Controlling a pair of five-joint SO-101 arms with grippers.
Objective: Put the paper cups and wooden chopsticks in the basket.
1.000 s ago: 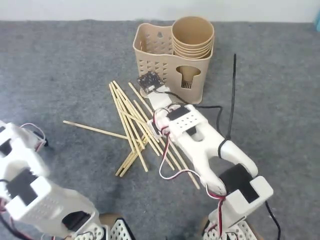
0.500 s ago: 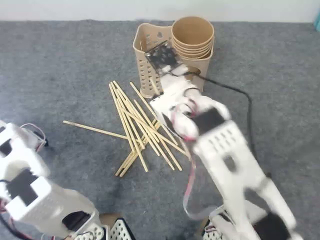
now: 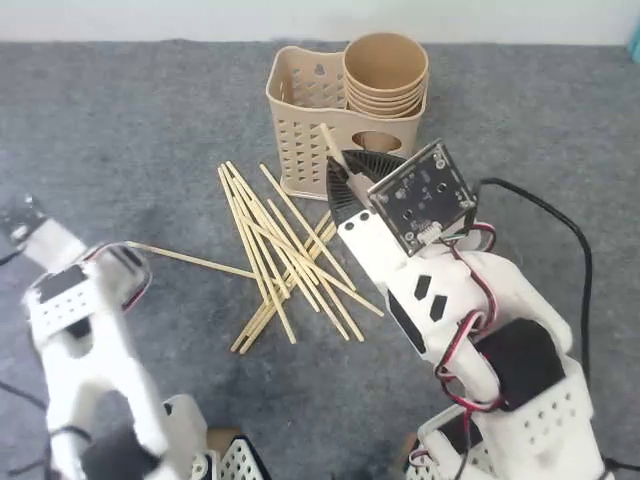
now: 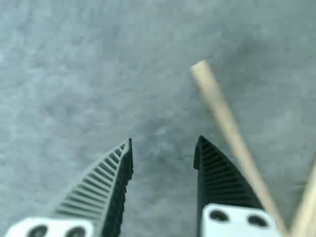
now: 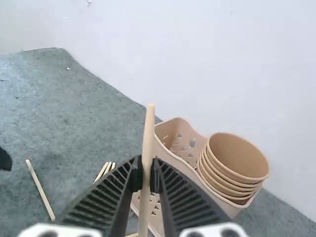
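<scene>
A beige basket [image 3: 300, 112] stands at the back of the grey carpet, with a stack of paper cups [image 3: 385, 62] in its right compartment. Several wooden chopsticks [image 3: 275, 250] lie fanned out in front of it. My right gripper [image 5: 146, 165] is lifted above the pile and shut on one chopstick [image 5: 148, 129], which points up just in front of the basket [image 5: 174, 139]. Near the carpet, my left gripper [image 4: 164, 144] is open. The tip of a lone chopstick [image 4: 201, 70] lies just outside one finger; this stick [image 3: 190, 258] runs left from the pile.
The right arm's black cable [image 3: 545, 215] loops over the carpet to the right of the basket. A pale wall [image 5: 207, 54] rises behind the basket. Bare carpet lies left of the basket and around the lone chopstick.
My right arm rose from the pile with one chopstick and now holds it up near the basket. My left arm swung in from the lower left to the lone chopstick's end.
</scene>
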